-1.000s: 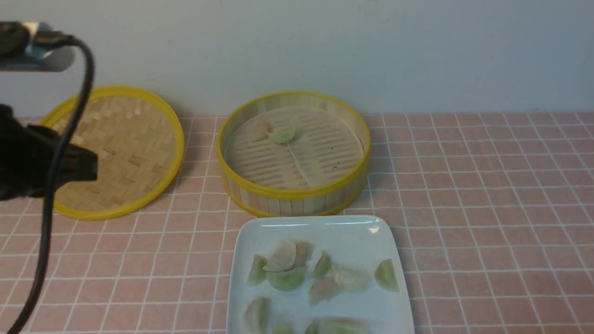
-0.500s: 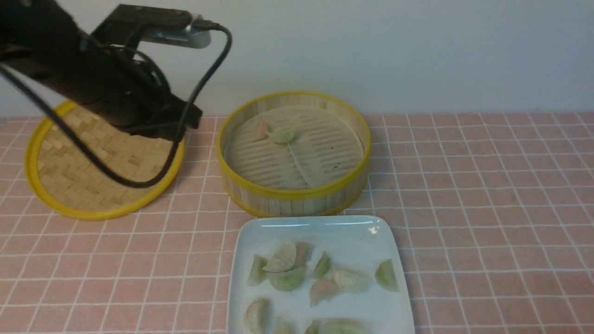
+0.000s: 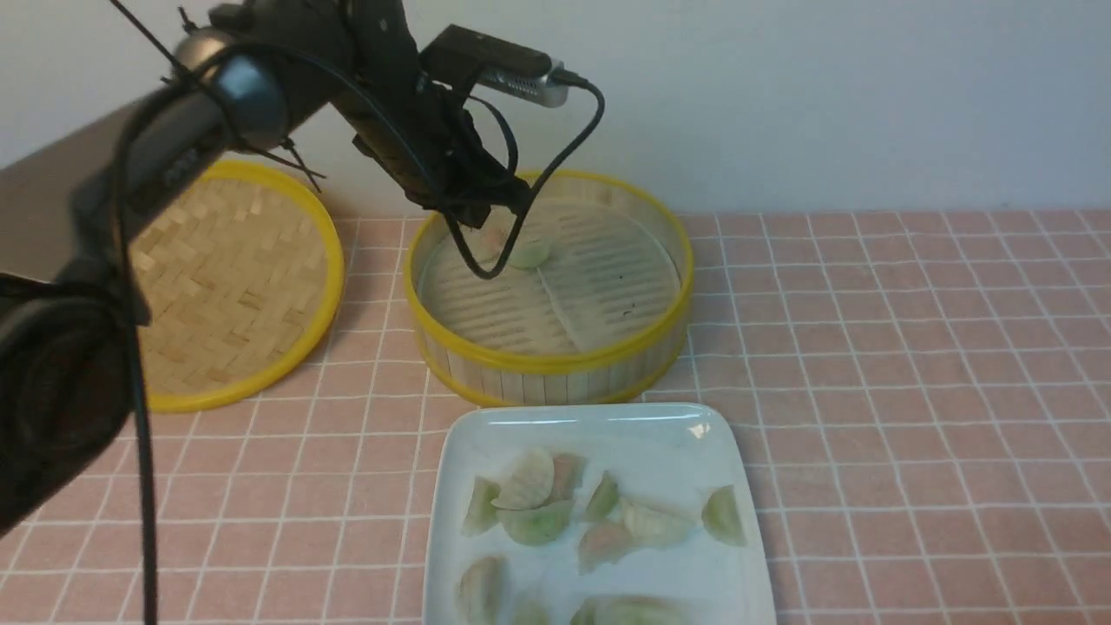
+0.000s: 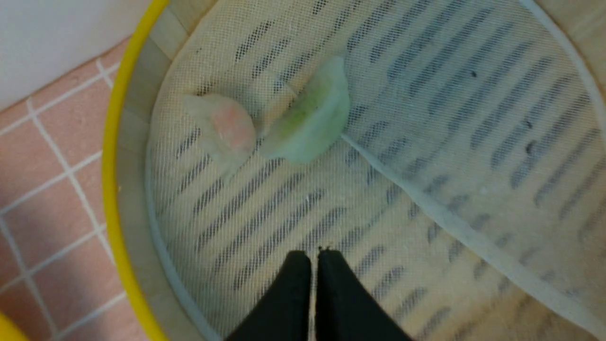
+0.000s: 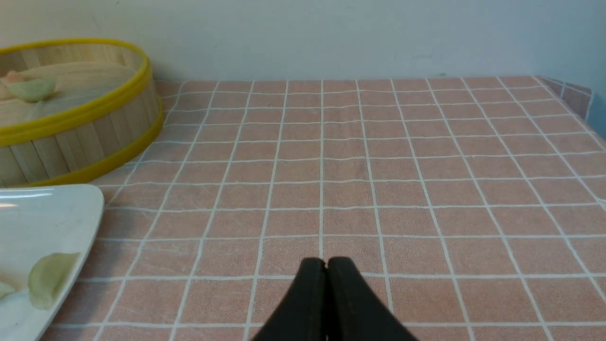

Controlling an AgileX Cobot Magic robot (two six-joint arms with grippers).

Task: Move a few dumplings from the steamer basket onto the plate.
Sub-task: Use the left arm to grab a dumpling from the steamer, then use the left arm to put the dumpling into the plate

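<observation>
On the pink, white-gridded worktop (image 3: 868,391), before a plain pale wall (image 3: 825,95), one plate (image 3: 599,430) lies nearest, well short of the left jaws. It holds about ten dumplings (image 3: 538,523), some cut off by the frame edge. One basket (image 3: 547,365) sits under those jaws. Just ahead of their tips lie two more: a pink dumpling (image 4: 227,125) and, just beside it, a green dumpling (image 4: 310,121), its long axis slanting across the jaws' line. One lid (image 3: 234,286) lies off to the side. The left jaws are all but closed and empty. The right jaws are pressed together and empty over bare worktop.
</observation>
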